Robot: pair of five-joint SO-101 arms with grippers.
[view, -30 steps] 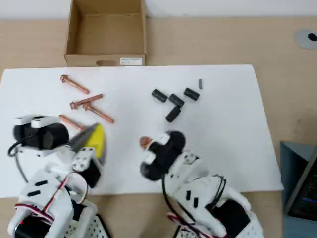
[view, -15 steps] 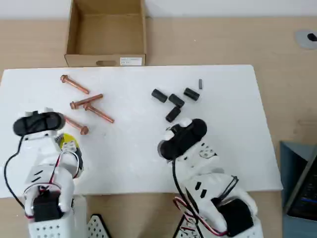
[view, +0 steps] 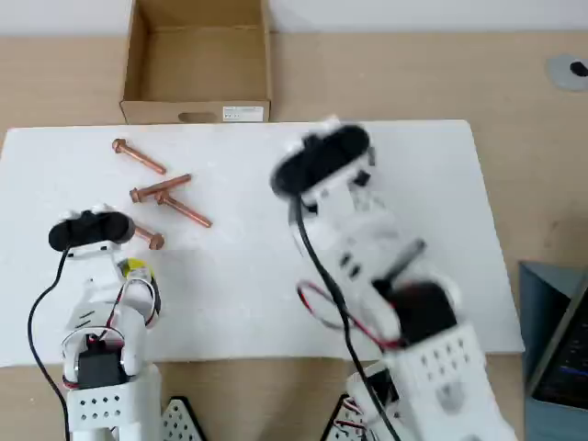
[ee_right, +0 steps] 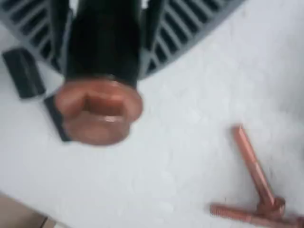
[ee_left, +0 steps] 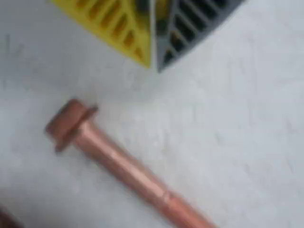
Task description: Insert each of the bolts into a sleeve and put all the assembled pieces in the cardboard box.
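Loaded sleeve in the right tool; left tool pinched closed.
A copper bolt head pokes from the black sleeve, held at 1 o'clock over the white sheet. The left tool hangs just beside a loose bolt at the sheet's 9 o'clock. The cardboard box stands on the desk at 11 o'clock.

**No print I can make out**

The one bit of print is a small white label stuck on the front wall of the cardboard box, upper left of the high view. Its lettering is too small to read.
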